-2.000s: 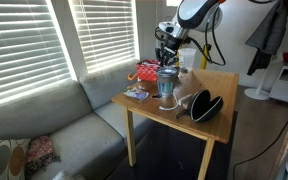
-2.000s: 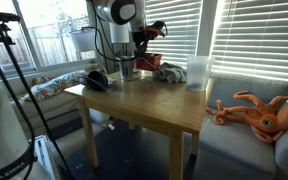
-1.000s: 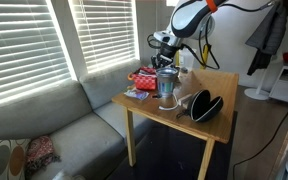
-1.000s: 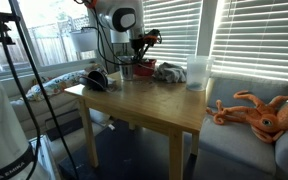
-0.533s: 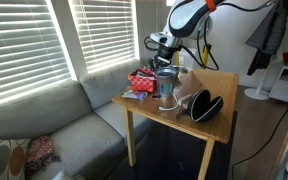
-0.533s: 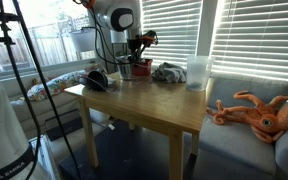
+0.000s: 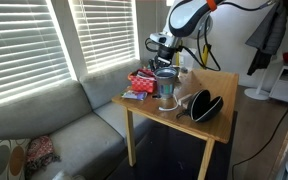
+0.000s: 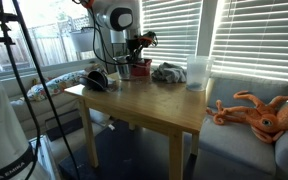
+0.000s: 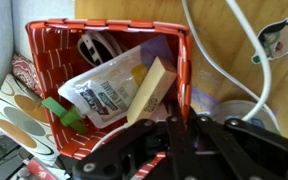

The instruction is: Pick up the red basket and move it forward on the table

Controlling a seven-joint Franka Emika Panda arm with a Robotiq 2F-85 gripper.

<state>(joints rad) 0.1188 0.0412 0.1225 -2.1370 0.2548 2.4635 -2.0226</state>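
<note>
The red basket (image 9: 42, 62) is boxy and open-topped, and it holds packets and a tan block. It sits near the table's window-side edge in both exterior views (image 7: 141, 79) (image 8: 137, 68). My gripper (image 9: 149, 128) is shut on the basket's right wall, which runs between the fingers. The arm comes down onto it from above (image 7: 158, 60) (image 8: 138, 55). The basket rests on the wooden table (image 7: 220, 86) (image 8: 154, 102).
A grey tumbler (image 7: 166, 88) stands right next to the basket. A black oval case (image 7: 206, 105) (image 8: 97, 80) lies near the table edge. A grey cloth (image 8: 167, 72) and a white container (image 8: 195, 71) are on the table. A sofa (image 7: 54, 130) with an orange octopus toy (image 8: 254, 113) flanks it.
Over two seconds the gripper lowered the basket and shifted it slightly along the table, beside the tumbler. The gripper moved only a little in the last half second.
</note>
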